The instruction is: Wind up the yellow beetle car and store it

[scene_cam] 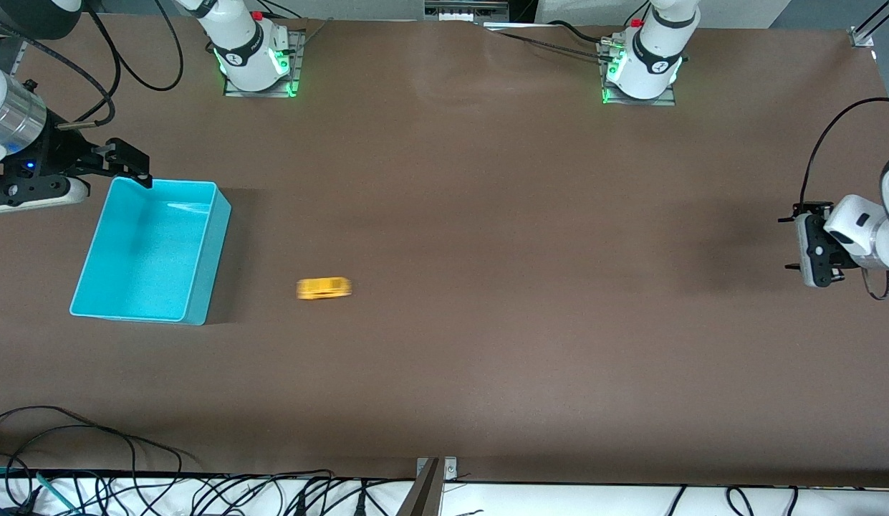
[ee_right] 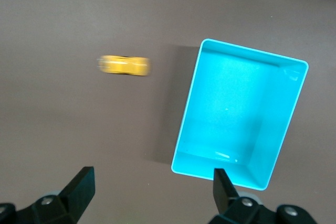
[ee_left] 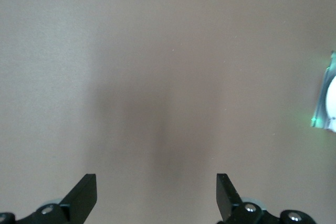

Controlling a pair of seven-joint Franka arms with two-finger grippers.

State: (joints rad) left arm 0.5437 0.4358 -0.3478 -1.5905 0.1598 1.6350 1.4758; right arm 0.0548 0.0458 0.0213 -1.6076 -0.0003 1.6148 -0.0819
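The yellow beetle car point(scene_cam: 324, 288) sits blurred on the brown table point(scene_cam: 487, 215), just beside the turquoise bin point(scene_cam: 200, 258), on the side toward the left arm's end, not touching it. The right gripper point(scene_cam: 132, 166) hangs over the bin's corner, jaws spread and empty. The left gripper point(scene_cam: 794, 242) moves over bare table at its own end, jaws spread wide too

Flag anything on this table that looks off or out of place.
Only the yellow beetle car: it looks smeared lengthwise, as if rolling, on the bare table beside the turquoise bin, not in it. Neither open gripper, right or left, holds it.
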